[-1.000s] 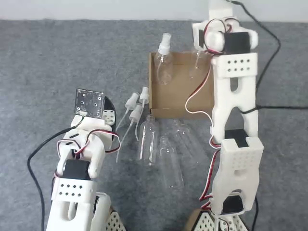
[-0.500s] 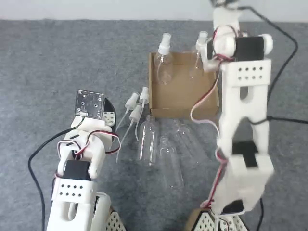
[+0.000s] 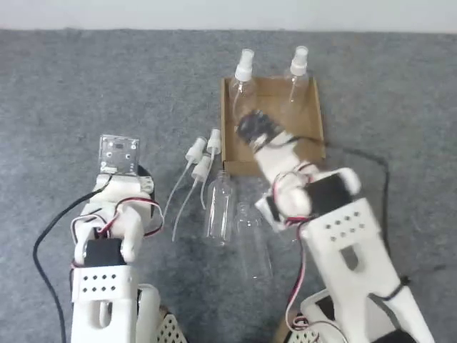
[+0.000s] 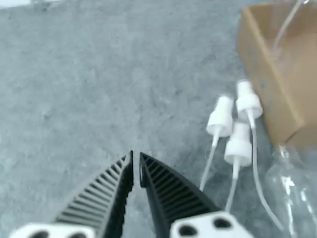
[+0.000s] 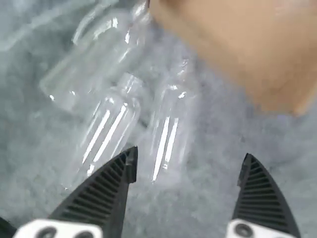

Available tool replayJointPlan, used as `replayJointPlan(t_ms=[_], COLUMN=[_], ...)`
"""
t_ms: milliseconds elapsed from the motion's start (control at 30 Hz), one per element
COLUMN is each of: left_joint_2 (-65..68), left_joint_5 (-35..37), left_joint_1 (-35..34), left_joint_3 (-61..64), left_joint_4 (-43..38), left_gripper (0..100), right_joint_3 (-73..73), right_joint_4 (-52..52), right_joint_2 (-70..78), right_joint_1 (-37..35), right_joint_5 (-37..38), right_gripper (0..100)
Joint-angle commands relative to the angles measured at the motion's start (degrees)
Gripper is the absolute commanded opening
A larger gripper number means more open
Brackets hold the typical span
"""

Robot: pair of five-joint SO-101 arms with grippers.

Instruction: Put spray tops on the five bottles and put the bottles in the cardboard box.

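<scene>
- The right gripper (image 5: pixel 188 157) hangs with its jaws spread wide over three uncapped bottles lying on the grey carpet (image 3: pixel 86 93). One slim uncapped bottle (image 5: pixel 167 135) lies between the jaws, and a second uncapped bottle (image 5: pixel 106 129) lies just beside one jaw.
- The step in hand is probably taking up one bare bottle. Come down square across the middle of its body and close gently, since round clear plastic may roll or squirt out.
- The bottles lie close together, so a jaw tip must drop into a narrow gap without nudging the next one.
- The left gripper (image 4: pixel 136 157) has its jaws almost pressed together on nothing, near three loose spray tops (image 4: pixel 233 126) with long dip tubes.
- Two capped bottles (image 3: pixel 243 80) stand at the far wall of the cardboard box (image 3: pixel 227 132), upper centre of the high view.
- The box's near wall stands just beyond the lying bottles, so lift well clear before swinging over it.
- Open carpet spreads across the left of the high view. A black cable (image 3: pixel 360 152) trails at the right.
</scene>
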Motion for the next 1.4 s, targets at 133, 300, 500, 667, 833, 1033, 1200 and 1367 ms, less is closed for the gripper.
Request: replayJointPlan(t_ms=[133, 300, 500, 667, 833, 1033, 1200, 1367], left_joint_2=[-1.32, -1.32, -1.32, -1.32, -1.32, -1.32, -1.23, -0.79], left_joint_5=[-0.70, -0.70, -0.70, -0.70, -0.70, -0.70, -0.70, -0.70], left_joint_1=[-0.26, -0.35, -0.53, -0.53, -0.53, -0.53, -0.53, -0.26], left_joint_3=[1.36, 1.36, 1.36, 1.36, 1.36, 1.45, 1.45, 1.45], left_joint_4=[-3.96, -3.96, -4.04, -4.04, -4.04, -4.04, -4.04, -3.78], left_gripper=[1, 1, 1, 1, 1, 1, 1, 1], right_joint_3=[12.13, 18.02, 24.35, 25.67, 25.85, 25.49, 23.65, 20.31], right_joint_4=[-16.75, -22.64, -28.00, -29.76, -28.53, -21.85, -13.41, -5.05], right_joint_2=[2.15, 3.82, 7.25, 10.59, 10.77, 10.59, 5.05, -7.96], right_joint_1=[3.30, 3.38, 3.38, 3.47, 3.47, 9.80, 23.87, 40.84], right_joint_5=[-5.01, -7.65, -7.56, -7.74, -7.56, 3.69, 17.58, 27.60], right_gripper=[27.4, 27.1, 27.1, 24.1, 4.1, 0.4, 0.6, 0.6])
